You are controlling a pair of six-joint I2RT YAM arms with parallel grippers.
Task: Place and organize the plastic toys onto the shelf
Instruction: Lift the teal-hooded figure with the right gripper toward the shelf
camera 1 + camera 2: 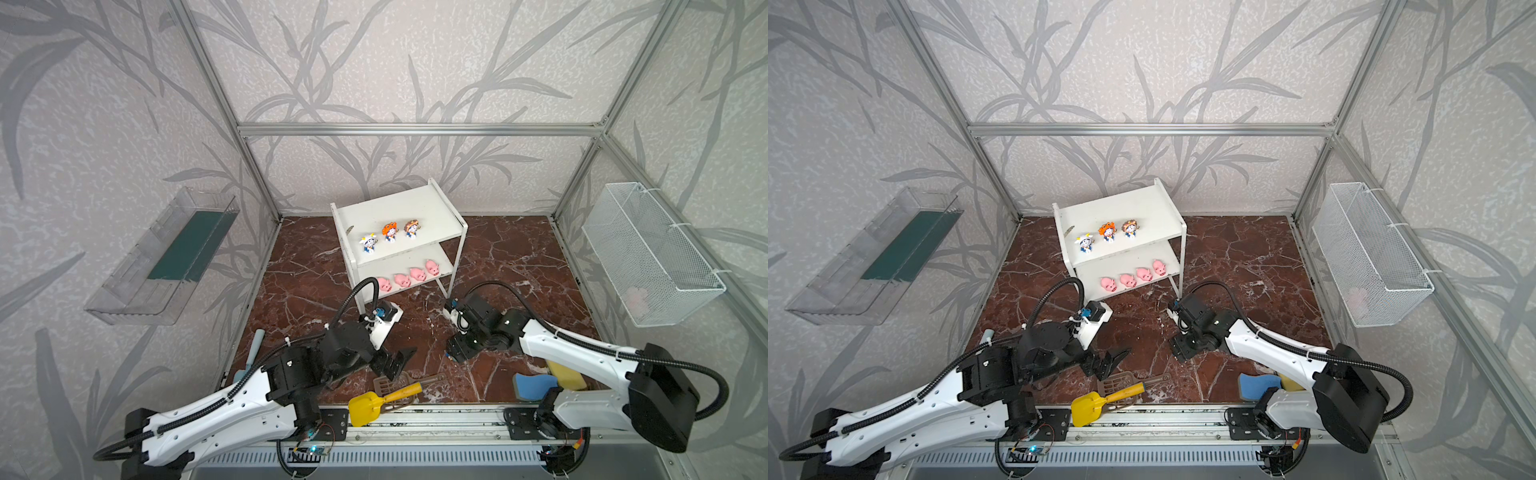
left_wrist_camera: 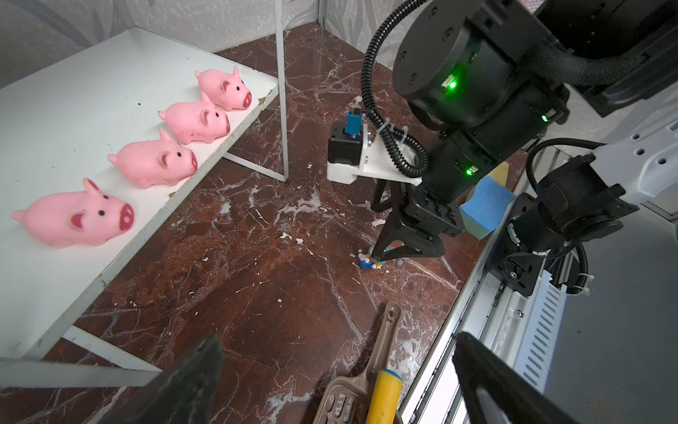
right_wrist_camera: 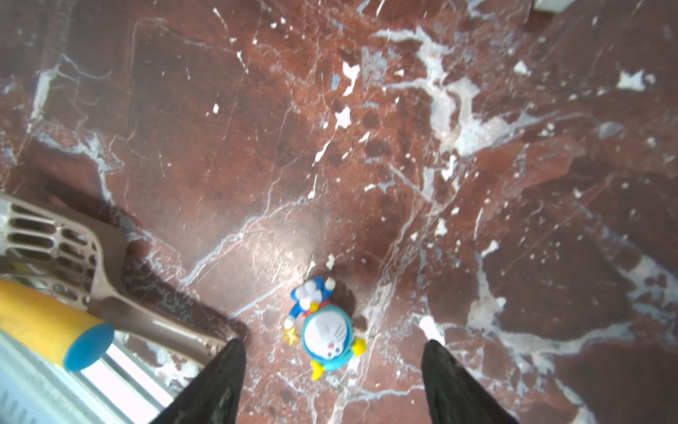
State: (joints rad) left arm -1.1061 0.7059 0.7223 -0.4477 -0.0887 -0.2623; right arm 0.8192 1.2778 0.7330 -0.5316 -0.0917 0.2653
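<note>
Red-brown marble table (image 3: pixel 220 147) inside leaf-papered walls. Toward its front edge lies a tiny toy figure (image 3: pixel 324 330), face up: round teal hood, white face, blue body, yellow points. It looks light, hard and slick; grip across the big head. Right pincer (image 3: pixel 332 343) hangs wide astride it; left pincer (image 2: pixel 339 337) gapes empty. Shelf (image 1: pixel 399 208) holds seven other toys (image 1: pixel 390 230).

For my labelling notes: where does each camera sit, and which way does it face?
Top views: high in front, looking down at the shelf; left arm and right arm show.
Left wrist: on left arm, facing pigs and right tool; left tool tips show.
Right wrist: on right arm, looking down at teal figurine; own tips show.
Shared: both wrist views show figurine and brown scoop.
</note>
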